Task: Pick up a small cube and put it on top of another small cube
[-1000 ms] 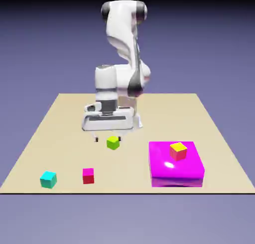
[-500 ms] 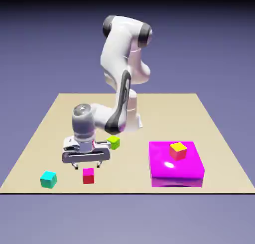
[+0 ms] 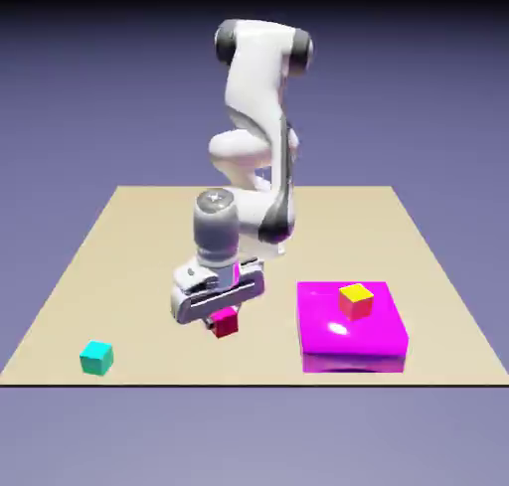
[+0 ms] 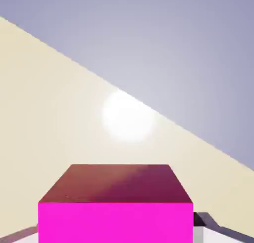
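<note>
My two fingers [image 3: 223, 318] are closed, and between them I am pinching the red-magenta cube [image 3: 225, 323]. In the hand view it sits large at the bottom edge, one dark fingertip [image 4: 199, 219] against its right side; the other tip I cannot make out. The cube has no long side, so what matters is only its turn and its place. My hand is turned aslant to the table's edge, and the cube is turned with it.

From the fingers outward, two other small cubes show. The cyan cube [image 3: 96, 359] lies on the tabletop [image 3: 149, 265], toward the exterior view's left and nearer to its camera. The yellow-topped cube [image 3: 356, 302] is toward the exterior view's right, resting on the magenta block [image 3: 350, 359], so it stands higher than the cyan one. Which cube must be the base, I cannot tell from here. For either, I judge that I should carry mine well above, match its turn to the base, and only then lower it; coming in low could push the base away.
</note>
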`<state>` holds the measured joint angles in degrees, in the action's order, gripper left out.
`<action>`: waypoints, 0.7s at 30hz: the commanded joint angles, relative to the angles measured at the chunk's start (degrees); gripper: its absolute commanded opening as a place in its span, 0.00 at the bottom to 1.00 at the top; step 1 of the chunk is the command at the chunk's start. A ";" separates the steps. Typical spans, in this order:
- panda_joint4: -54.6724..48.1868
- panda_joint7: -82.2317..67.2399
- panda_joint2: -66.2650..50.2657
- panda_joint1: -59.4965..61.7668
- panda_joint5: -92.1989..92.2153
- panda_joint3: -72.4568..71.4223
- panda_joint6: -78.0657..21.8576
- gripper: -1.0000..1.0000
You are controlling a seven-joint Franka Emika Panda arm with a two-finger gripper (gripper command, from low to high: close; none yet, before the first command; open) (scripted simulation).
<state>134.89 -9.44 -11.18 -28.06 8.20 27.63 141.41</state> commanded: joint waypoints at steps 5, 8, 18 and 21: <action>0.87 -10.49 7.19 -10.40 -6.94 -2.24 -4.33 0.00; 1.40 -16.81 11.50 -16.63 -11.06 -3.59 -6.96 0.00; 5.05 -25.99 7.78 -22.17 -11.84 -5.40 1.22 0.00; 4.35 -25.41 9.65 -22.40 -12.64 -5.31 -1.27 1.00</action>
